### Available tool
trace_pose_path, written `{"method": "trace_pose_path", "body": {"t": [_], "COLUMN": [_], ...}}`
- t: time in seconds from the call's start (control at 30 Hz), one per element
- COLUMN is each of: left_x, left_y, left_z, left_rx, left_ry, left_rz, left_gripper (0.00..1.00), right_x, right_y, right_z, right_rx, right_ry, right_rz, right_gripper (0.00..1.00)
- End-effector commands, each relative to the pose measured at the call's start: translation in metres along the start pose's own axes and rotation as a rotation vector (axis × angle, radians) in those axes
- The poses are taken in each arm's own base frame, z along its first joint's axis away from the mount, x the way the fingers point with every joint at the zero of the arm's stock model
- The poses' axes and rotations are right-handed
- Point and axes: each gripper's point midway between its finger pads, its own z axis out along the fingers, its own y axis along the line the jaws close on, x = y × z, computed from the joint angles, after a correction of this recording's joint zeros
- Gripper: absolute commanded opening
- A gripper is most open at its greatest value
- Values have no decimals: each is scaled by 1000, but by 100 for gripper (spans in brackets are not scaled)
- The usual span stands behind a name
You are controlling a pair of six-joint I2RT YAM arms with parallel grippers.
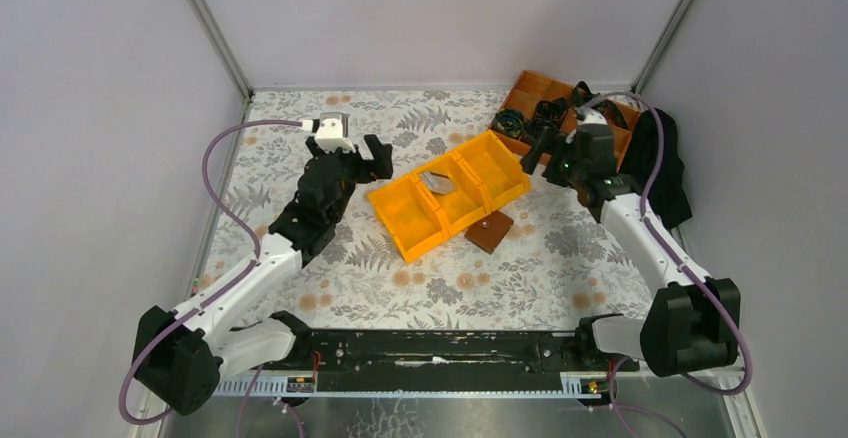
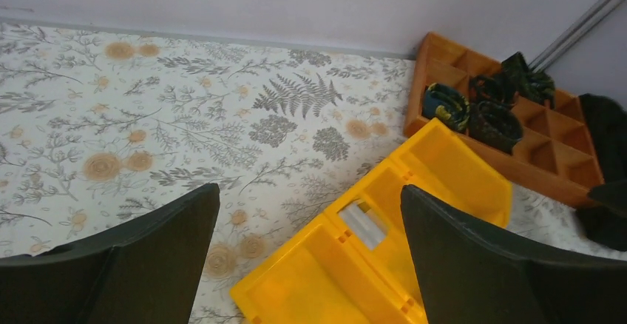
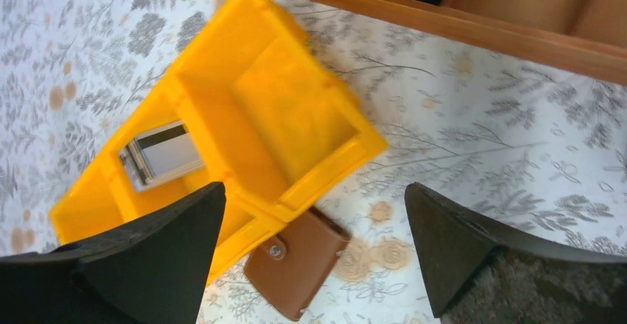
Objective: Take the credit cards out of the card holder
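Left gripper (image 2: 309, 194), right gripper (image 3: 314, 191): fingers spread wide, empty. Credit cards (image 2: 364, 222) in yellow bin (image 2: 451, 161) middle compartment, ahead between left fingers. Brown card holder (image 3: 296, 261) between right fingers, just beside bin; metal snap (image 3: 275, 250) clear only in right wrist view.

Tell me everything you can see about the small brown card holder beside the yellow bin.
The card holder is a small brown pouch, leather by its look, with a round metal snap. It lies flat and apparently closed on the floral tablecloth, its far edge against the yellow bin. Nothing else touches it.
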Motion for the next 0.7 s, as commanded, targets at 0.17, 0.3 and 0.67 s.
{"method": "trace_pose_path", "body": {"t": [0.17,0.3,0.67], "left_x": [39,26,42], "left_y": [51,55,43], "left_z": [-7,-26,-32], "left_rx": [-328,-289,-211], "left_ry": [67,-17,78], "left_rz": [-228,-240,-205], "left_gripper": [100,100,99], "right_x": [-60,-57,-24], "right_y": [57,48,76], "right_z": [-19,-12,31], "right_rx": [86,108,-104], "right_ry": [-170,-207,-48], "right_rz": [-200,-79,-46], "right_gripper": [99,87,44]}}
